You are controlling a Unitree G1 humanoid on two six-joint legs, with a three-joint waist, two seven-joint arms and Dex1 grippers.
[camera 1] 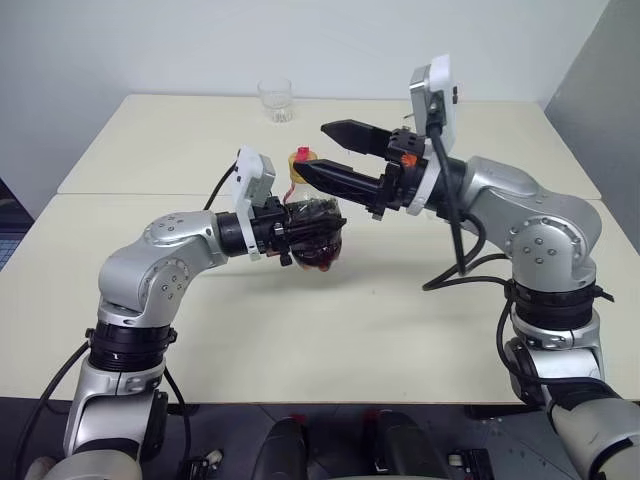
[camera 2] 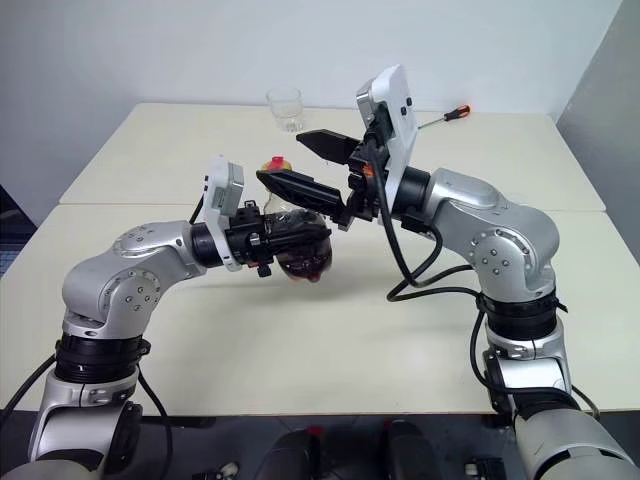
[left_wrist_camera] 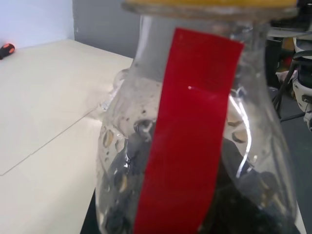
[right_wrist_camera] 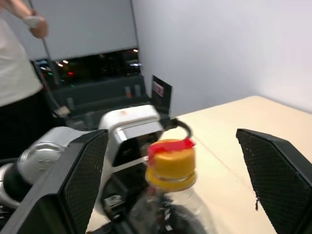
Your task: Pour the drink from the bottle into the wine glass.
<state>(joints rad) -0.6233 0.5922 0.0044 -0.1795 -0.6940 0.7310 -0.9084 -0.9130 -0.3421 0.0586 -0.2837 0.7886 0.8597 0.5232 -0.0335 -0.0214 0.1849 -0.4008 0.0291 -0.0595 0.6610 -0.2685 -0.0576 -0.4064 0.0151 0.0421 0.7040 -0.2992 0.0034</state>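
Spanning a white-walled room, cream tables; left jaws grasping the bottle, right jaws released.

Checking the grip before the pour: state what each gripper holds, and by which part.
The left gripper is shut on the bottle, around its rounded body below the neck. The right gripper holds nothing; its fingers stand open either side of the cap.

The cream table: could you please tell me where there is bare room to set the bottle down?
The cream table is bare along its near edge, beneath both arms, and at its far left. The far edge holds a clear tumbler and an orange-handled screwdriver.
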